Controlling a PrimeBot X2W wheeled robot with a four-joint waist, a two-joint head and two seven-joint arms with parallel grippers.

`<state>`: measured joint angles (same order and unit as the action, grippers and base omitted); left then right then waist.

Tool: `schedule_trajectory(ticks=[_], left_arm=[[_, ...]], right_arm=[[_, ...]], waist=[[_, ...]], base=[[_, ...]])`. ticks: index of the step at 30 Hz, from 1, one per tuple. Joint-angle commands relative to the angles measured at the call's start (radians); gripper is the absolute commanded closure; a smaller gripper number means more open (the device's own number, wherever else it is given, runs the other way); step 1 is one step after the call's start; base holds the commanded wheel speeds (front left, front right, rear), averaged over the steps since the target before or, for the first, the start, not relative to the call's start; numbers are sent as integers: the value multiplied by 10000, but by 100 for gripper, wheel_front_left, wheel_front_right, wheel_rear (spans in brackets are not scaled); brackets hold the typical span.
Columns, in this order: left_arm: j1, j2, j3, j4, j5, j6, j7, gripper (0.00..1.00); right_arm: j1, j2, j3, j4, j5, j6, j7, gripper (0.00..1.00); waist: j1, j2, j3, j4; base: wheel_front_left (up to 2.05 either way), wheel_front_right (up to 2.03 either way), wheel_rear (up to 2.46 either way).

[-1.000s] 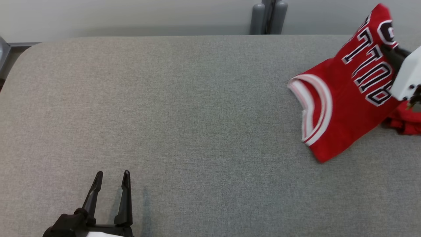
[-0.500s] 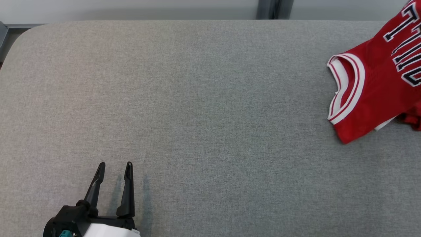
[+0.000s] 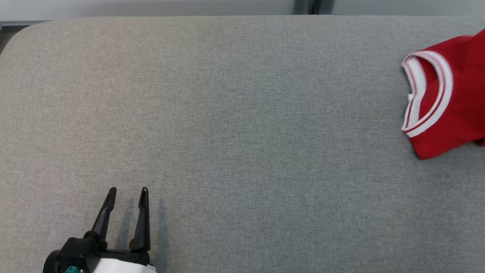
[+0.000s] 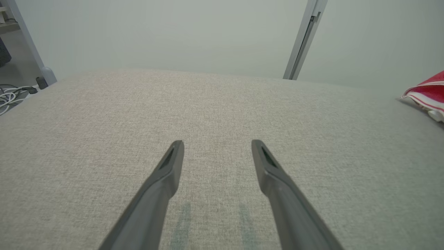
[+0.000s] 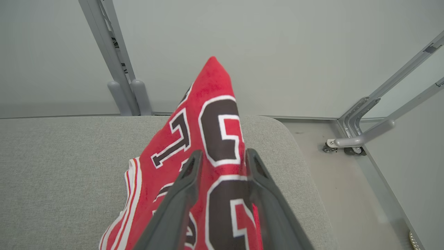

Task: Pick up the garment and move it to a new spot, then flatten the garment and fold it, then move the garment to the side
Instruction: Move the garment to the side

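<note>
At the table's [image 3: 227, 113] three o'clock edge, the garment [image 3: 451, 113] may slip floorward if the right gripper [image 5: 224, 152], grip unclear, lets go; left gripper [image 3: 128, 189] spread.

Red jersey [image 5: 212, 90] between right tool [image 5: 222, 154] fingers [image 5: 180, 194]

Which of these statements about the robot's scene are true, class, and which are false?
1. The left gripper is open with nothing between its fingers. True.
2. The garment is blue. False: it is red with white trim.
3. The garment lies toward the table's right end in the head view. True.
4. The left gripper touches the garment. False: they are well apart.
5. Cloth sits between the right gripper's fingers. True.
</note>
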<state>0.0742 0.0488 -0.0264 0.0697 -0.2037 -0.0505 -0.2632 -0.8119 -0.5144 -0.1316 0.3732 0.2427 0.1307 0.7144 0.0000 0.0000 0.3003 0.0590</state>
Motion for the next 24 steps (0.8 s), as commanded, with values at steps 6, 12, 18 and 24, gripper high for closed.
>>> schedule_trajectory(ticks=[6,12,18,24], left_arm=[[77,40,303,-221,101,-104,-17,0],[266,40,492,-415,-32,-34,-17,0],[929,38,594,-505,-272,225,-17,0],[1767,40,751,-491,-306,486,-17,0]], right_arm=[[584,-118,127,-723,-183,1,-1074,0],[1717,324,138,-1751,-214,1,-3233,0],[4012,1046,475,-2604,-29,1,-5452,0],[6542,2081,651,-2945,-395,1,-7398,0]], waist=[[0,0,-87,-271],[0,0,-663,-439],[0,0,-1842,-478],[0,0,-2985,-403]], base=[[0,0,0],[0,0,0],[0,0,0],[0,0,0]])
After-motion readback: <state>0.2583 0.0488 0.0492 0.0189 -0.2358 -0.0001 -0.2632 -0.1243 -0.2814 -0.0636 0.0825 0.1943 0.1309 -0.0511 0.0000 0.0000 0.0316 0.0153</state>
